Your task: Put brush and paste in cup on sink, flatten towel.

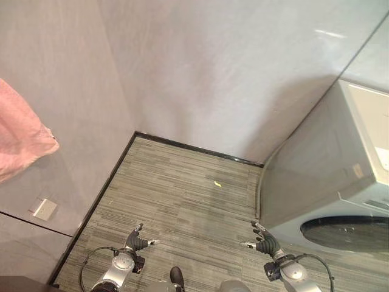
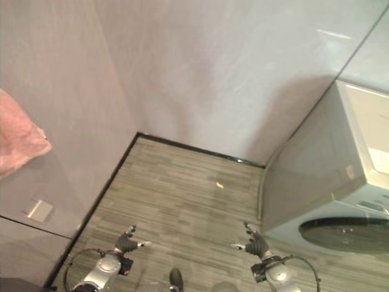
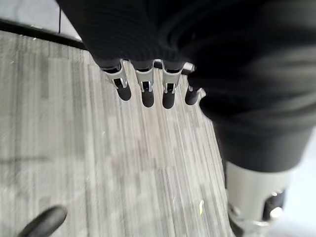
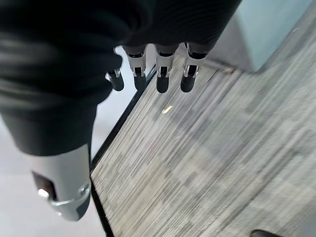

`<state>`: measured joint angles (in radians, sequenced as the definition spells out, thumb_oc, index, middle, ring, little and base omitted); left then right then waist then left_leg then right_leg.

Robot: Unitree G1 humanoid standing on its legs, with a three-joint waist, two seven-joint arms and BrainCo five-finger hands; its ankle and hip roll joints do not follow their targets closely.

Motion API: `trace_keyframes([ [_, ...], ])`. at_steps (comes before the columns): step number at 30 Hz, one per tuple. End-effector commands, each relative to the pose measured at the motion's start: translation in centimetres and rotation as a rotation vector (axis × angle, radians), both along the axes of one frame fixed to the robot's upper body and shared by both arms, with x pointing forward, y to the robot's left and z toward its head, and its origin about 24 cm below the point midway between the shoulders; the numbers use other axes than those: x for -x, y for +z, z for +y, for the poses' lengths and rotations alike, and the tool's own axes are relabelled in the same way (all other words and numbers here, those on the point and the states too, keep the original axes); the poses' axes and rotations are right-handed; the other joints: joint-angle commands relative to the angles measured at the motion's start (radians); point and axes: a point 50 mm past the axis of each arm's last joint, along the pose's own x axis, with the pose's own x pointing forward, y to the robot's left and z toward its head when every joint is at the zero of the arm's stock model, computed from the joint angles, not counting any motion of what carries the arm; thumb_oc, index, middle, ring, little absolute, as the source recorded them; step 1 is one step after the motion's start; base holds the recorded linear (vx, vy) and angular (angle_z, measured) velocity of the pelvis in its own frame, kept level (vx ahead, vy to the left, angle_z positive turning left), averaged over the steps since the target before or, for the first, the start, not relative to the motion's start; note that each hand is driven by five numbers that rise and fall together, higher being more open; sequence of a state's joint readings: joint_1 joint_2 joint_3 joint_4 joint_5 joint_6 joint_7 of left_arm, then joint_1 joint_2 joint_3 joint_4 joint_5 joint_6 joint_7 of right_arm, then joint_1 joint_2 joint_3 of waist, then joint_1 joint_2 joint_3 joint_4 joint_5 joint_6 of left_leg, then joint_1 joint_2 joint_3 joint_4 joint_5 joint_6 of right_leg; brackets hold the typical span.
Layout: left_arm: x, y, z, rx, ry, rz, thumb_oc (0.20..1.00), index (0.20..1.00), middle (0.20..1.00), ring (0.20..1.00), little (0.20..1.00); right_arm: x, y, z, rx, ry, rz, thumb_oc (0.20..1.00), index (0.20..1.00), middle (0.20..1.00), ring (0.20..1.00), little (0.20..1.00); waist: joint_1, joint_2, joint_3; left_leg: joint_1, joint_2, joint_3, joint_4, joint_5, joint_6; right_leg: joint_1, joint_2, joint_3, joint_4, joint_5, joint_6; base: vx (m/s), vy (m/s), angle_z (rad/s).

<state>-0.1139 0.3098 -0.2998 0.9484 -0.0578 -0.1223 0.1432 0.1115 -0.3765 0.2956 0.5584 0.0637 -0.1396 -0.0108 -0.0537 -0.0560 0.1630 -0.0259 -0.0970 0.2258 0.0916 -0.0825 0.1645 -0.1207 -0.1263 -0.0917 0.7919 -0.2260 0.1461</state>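
Note:
A pink towel (image 1: 21, 139) hangs bunched on the wall at the far left, well above the floor. My left hand (image 1: 137, 241) is low at the lower left, open and empty, its fingers (image 3: 143, 89) straight over the striped carpet. My right hand (image 1: 265, 241) hovers at the lower right, also open and empty, with its fingers (image 4: 160, 74) pointing along the floor.
A grey striped carpet (image 1: 182, 201) covers the floor, bordered by a black skirting strip (image 1: 194, 149) under pale grey walls. A white washing machine (image 1: 340, 182) with a round dark door stands at the right. A small yellow scrap (image 1: 217, 183) lies on the carpet. A wall socket (image 1: 44, 209) sits low left.

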Motion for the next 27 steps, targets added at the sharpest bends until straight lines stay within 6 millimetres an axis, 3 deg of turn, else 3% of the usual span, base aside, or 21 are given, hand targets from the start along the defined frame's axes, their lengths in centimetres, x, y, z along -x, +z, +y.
trace_keyframes([
  [1, 0.3, 0.3, 0.0, -0.028, -0.049, -0.032, 1.0, 1.0, 1.0, 1.0, 1.0, -1.3, 1.3, -0.5, 0.014, 0.03, -0.07, 1.0, 1.0, 1.0, 1.0, 1.0, 0.008, 0.039, 0.013, -0.052, 0.066, -0.018, 0.042, 0.013, -0.102, -0.004, 0.083, 0.06, -0.245, 0.265, 0.027, 0.24, 0.036, 0.23],
  [5, 0.8, -0.1, 0.5, -0.037, -0.031, -0.005, 1.0, 1.0, 1.0, 1.0, 1.0, -0.6, 1.0, -0.4, 0.004, 0.035, -0.055, 1.0, 1.0, 1.0, 1.0, 1.0, -0.001, 0.044, 0.017, -0.002, 0.052, -0.071, 0.002, 0.013, -0.115, -0.073, 0.073, 0.052, -0.414, 0.223, 0.001, 0.16, -0.02, 0.69],
  [7, 0.8, -0.2, 0.5, -0.045, -0.034, 0.001, 1.0, 1.0, 1.0, 1.0, 1.0, -0.5, 1.0, -0.4, 0.004, 0.035, -0.055, 1.0, 1.0, 1.0, 1.0, 1.0, -0.023, 0.037, 0.028, 0.033, 0.034, -0.124, -0.006, 0.0, -0.129, -0.115, 0.075, 0.13, -0.539, 0.263, 0.013, 0.26, -0.09, 0.67],
  [11, 0.6, 0.1, 0.6, -0.046, -0.044, -0.024, 1.0, 1.0, 1.0, 1.0, 1.0, 0.0, 1.0, -1.0, 0.028, 0.04, -0.044, 1.0, 1.0, 1.0, 1.0, 1.0, -0.034, 0.029, 0.038, 0.06, 0.024, -0.185, 0.003, -0.025, -0.145, -0.141, 0.051, 0.16, -0.638, 0.317, 0.032, 0.21, -0.131, 0.88],
  [14, 1.0, 0.4, 1.3, -0.048, -0.037, -0.036, 1.0, 1.0, 1.0, 1.0, 1.0, 1.7, 0.0, -2.5, 0.037, -0.012, 0.027, 1.0, 1.0, 1.0, 1.0, 1.0, -0.044, 0.007, 0.03, 0.078, 0.011, -0.287, 0.052, -0.056, -0.166, -0.117, 0.068, 0.246, -0.648, 0.33, 0.048, 0.26, -0.248, 1.21],
  [20, 2.2, -0.4, 2.1, -0.036, 0.058, -0.002, 1.0, 1.0, 1.0, 1.0, 1.0, 1.2, 0.3, -3.2, 0.07, 0.0, 0.018, 1.0, 1.0, 1.0, 1.0, 1.0, -0.03, 0.0, -0.01, 0.071, 0.058, -0.334, 0.056, -0.024, -0.203, -0.061, 0.083, 0.151, -0.67, 0.303, 0.014, 0.15, -0.243, 0.89],
  [23, 1.9, -0.3, 2.1, -0.037, 0.065, -0.007, 1.0, 1.0, 1.0, 1.0, 1.0, -0.1, 1.2, -3.2, 0.084, 0.025, -0.03, 1.0, 1.0, 1.0, 1.0, 1.0, -0.026, -0.007, -0.014, 0.051, 0.094, -0.324, 0.052, -0.011, -0.223, -0.047, 0.085, 0.092, -0.663, 0.268, -0.005, 0.06, -0.16, 0.54],
  [25, 1.9, -0.5, 1.9, -0.045, 0.057, 0.005, 1.0, 1.0, 1.0, 1.0, 1.0, 0.0, 1.3, -3.3, 0.085, 0.02, -0.038, 1.0, 1.0, 1.0, 1.0, 1.0, -0.034, -0.012, -0.019, 0.043, 0.111, -0.277, 0.037, -0.007, -0.223, -0.028, 0.076, 0.054, -0.672, 0.256, -0.01, 0.04, -0.146, 0.91],
  [26, 1.6, -0.5, 1.6, -0.045, 0.051, 0.007, 1.0, 1.0, 1.0, 1.0, 1.0, 0.0, 1.4, -3.5, 0.094, 0.013, -0.043, 1.0, 1.0, 1.0, 1.0, 1.0, -0.044, -0.015, -0.021, 0.022, 0.122, -0.204, 0.034, 0.0, -0.22, -0.019, 0.064, 0.031, -0.679, 0.252, -0.009, -0.05, -0.127, 0.94],
  [27, 0.8, -0.2, 1.2, -0.041, 0.034, -0.011, 1.0, 1.0, 1.0, 1.0, 1.0, 0.1, 1.4, -3.8, 0.115, -0.002, -0.045, 1.0, 1.0, 1.0, 1.0, 1.0, -0.07, -0.016, -0.02, -0.007, 0.152, -0.04, 0.049, 0.001, -0.211, -0.011, 0.044, -0.013, -0.691, 0.247, -0.01, -0.06, -0.083, 0.77],
])
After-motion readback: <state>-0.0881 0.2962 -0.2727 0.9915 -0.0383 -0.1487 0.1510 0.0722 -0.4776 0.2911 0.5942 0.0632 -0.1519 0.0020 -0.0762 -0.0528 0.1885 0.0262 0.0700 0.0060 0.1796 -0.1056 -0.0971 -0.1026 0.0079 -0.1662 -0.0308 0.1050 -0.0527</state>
